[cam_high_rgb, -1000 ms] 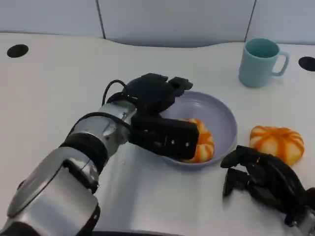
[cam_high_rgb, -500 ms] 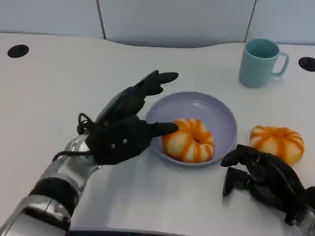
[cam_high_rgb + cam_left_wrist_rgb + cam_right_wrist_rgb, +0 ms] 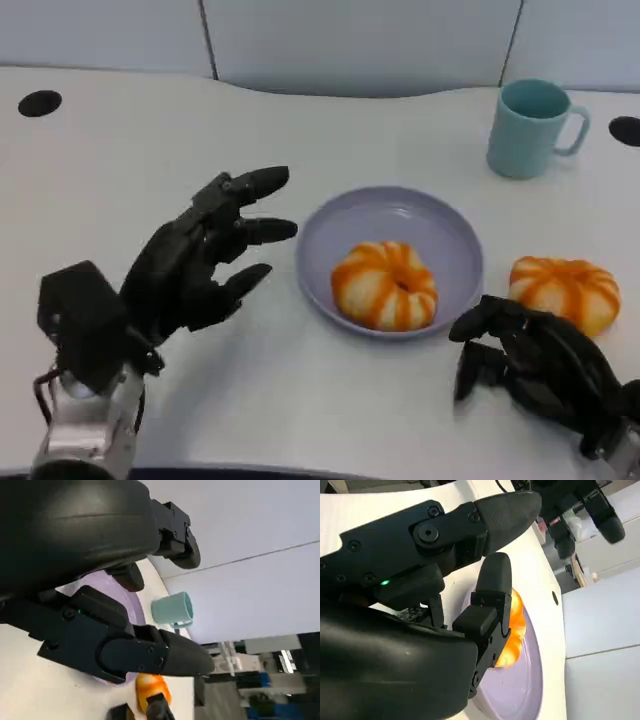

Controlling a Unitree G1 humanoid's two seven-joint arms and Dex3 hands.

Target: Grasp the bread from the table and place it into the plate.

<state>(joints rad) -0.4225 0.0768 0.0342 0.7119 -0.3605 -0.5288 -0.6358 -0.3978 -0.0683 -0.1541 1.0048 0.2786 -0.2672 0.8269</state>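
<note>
Bread (image 3: pixel 385 285) on plate (image 3: pixel 440 225), beyond left fingers (image 3: pixel 245 232)

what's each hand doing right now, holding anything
Left hand: open, fingers spread, holding nothing, beside the plate.
Right hand: fingers curled in, holding nothing.

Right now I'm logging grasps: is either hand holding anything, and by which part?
Nothing is held. The left hand is open beside the plate; the right hand rests empty on the table.

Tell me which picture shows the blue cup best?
The head view: the blue cup stands whole and upright on the table, handle visible, beyond the plate. The left wrist view shows it small and tipped sideways past the left robot hand.
</note>
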